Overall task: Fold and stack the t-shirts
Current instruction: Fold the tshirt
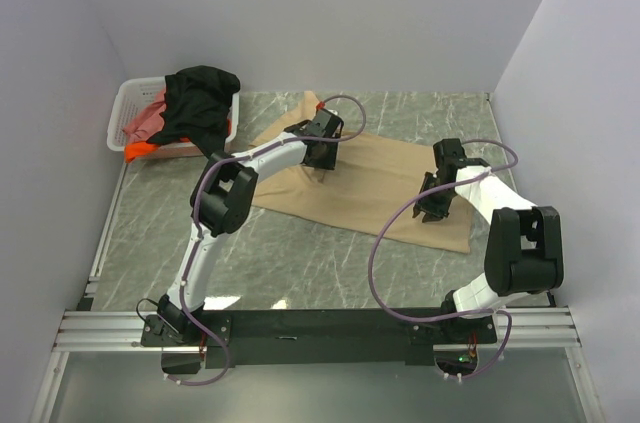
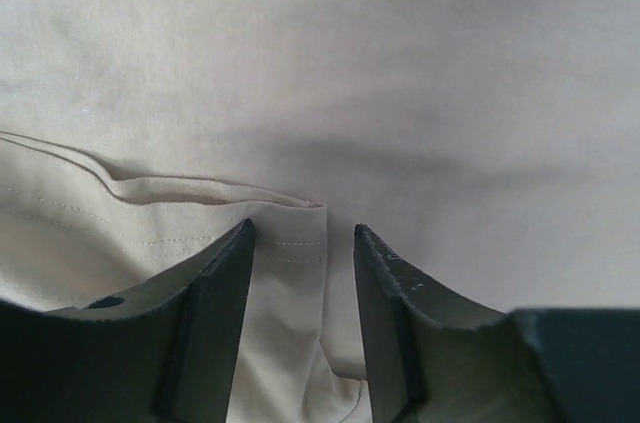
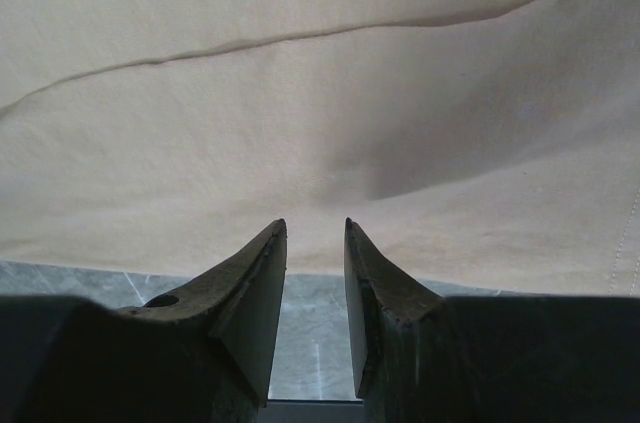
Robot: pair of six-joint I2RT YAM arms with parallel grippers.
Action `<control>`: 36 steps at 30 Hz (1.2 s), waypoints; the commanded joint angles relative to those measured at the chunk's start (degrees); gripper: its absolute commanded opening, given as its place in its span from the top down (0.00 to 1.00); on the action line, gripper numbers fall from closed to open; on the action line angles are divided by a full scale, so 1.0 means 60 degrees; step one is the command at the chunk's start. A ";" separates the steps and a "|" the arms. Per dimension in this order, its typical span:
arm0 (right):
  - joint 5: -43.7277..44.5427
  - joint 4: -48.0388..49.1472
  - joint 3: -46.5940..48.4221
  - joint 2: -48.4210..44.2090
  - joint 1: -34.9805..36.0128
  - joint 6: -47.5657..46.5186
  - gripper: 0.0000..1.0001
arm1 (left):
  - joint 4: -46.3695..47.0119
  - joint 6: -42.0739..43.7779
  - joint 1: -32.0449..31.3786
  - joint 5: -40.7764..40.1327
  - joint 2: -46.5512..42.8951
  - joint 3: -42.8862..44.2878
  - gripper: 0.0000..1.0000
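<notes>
A tan t-shirt (image 1: pixel 385 188) lies spread flat on the marble desk (image 1: pixel 300 258), from the middle out toward the right. The left hand (image 2: pixel 300 233) is down on its far left part. Its fingers stand moderately apart on either side of a stitched, folded hem edge, and I cannot tell whether they press it. The right hand (image 3: pixel 315 228) sits at the shirt's near right edge. Its fingers are narrowly parted, their tips at the cloth's border, with bare desk showing through the gap and nothing clamped. At the far left corner a white lattice basket (image 1: pixel 120 108) holds a black t-shirt (image 1: pixel 200 98) draped over its rim, a pink-red one (image 1: pixel 145 121) and an orange one (image 1: pixel 140 150).
</notes>
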 commanded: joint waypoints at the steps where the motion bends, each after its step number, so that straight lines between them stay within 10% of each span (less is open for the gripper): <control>1: -0.0021 0.0157 -0.0097 -0.0393 0.0067 0.0032 0.63 | -0.0052 0.0251 -0.0041 -0.0263 0.0231 0.0402 0.51; 21: -0.0036 0.0259 -0.0361 -0.0423 0.0081 0.0047 0.63 | 0.0255 0.0149 -0.0041 -0.0483 -0.0367 0.0183 0.85; 36: -0.0007 0.0171 -0.0375 -0.0467 0.0081 0.0003 0.63 | 0.1163 -0.0115 -0.0041 -0.0117 -0.1204 -0.0227 0.91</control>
